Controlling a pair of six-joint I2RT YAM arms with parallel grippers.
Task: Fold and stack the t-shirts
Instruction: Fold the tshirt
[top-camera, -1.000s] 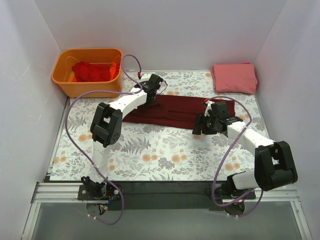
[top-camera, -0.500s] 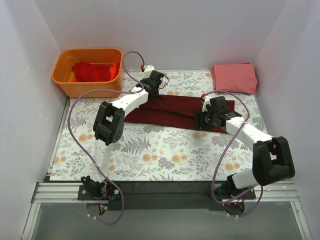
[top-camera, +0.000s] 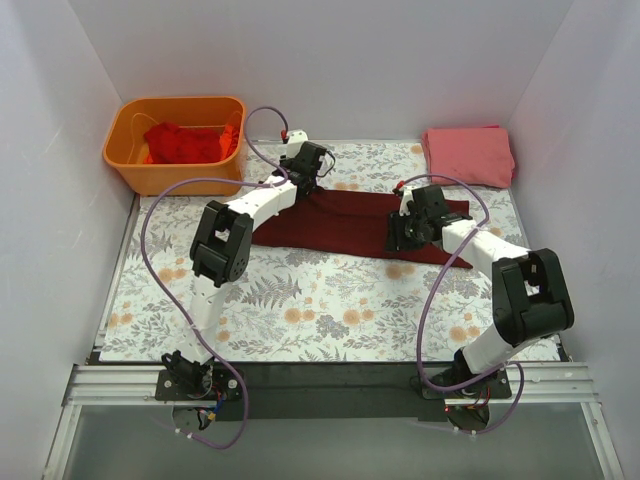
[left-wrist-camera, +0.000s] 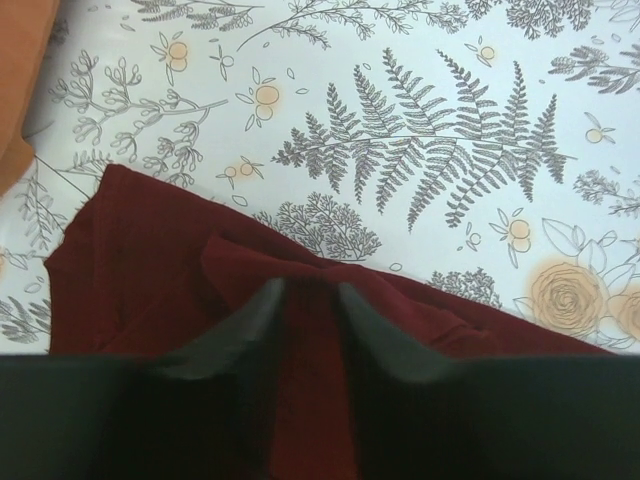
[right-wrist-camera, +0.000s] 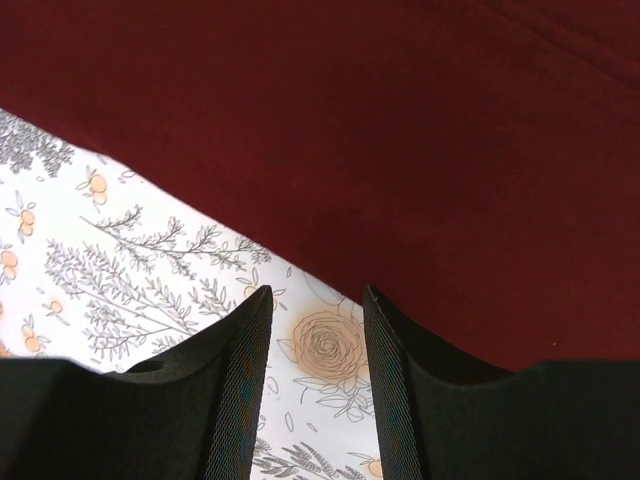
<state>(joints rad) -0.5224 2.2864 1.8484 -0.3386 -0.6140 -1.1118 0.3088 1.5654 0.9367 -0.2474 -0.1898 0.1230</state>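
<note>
A dark maroon t-shirt (top-camera: 340, 225) lies folded into a long strip across the middle of the flowered table. My left gripper (top-camera: 306, 168) sits at its far left end. In the left wrist view its fingers (left-wrist-camera: 262, 305) stand a little apart, open, with a puckered ridge of maroon cloth (left-wrist-camera: 305, 330) between them. My right gripper (top-camera: 405, 232) hovers at the shirt's near edge towards the right end. It is open (right-wrist-camera: 315, 295), with only the rose print between its fingers, and the maroon cloth (right-wrist-camera: 400, 130) lies just ahead. A folded salmon-pink t-shirt (top-camera: 468, 155) rests at the back right.
An orange bin (top-camera: 172, 178) stands at the back left with crumpled red t-shirts (top-camera: 185, 142) inside; its wall shows in the left wrist view (left-wrist-camera: 15, 90). White walls close in the table on three sides. Purple cables loop beside both arms.
The left gripper's fingers have parted slightly on the maroon cloth. The right gripper has moved slightly farther back to the shirt's near edge, its fingers narrowing.
</note>
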